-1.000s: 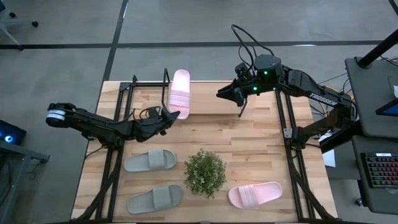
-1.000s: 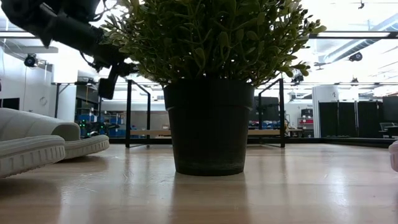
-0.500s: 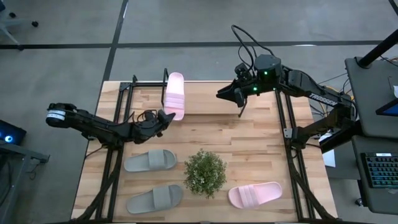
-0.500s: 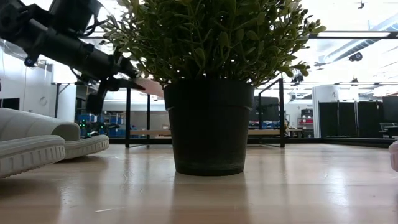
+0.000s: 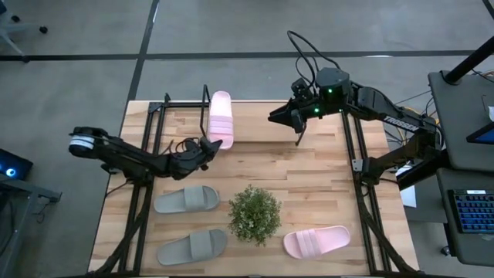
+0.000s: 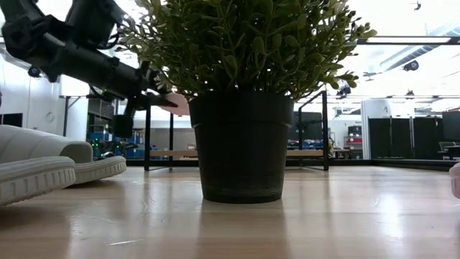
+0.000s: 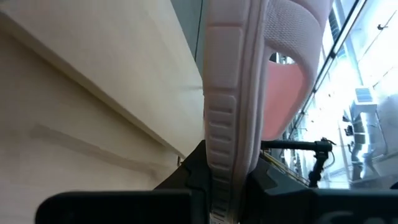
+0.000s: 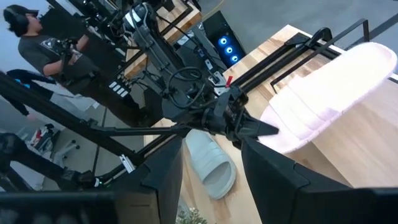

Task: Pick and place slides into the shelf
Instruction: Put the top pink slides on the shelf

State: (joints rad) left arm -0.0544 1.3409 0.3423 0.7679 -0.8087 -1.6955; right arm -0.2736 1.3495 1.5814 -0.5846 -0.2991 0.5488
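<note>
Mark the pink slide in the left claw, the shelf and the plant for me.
pink slide [image 5: 221, 117], high view, strap.
shelf [image 5: 262, 131], high view, bare board.
plant [image 5: 254, 214], high view, foliage centre.
left claw [image 5: 207, 145], high view, slide's heel.

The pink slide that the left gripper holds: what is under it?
Under the pink slide lies the shelf, its light board between black rails. The left gripper clamps the slide's near end. Whether the slide touches the board cannot be seen; the slide covers the board beneath it.
</note>
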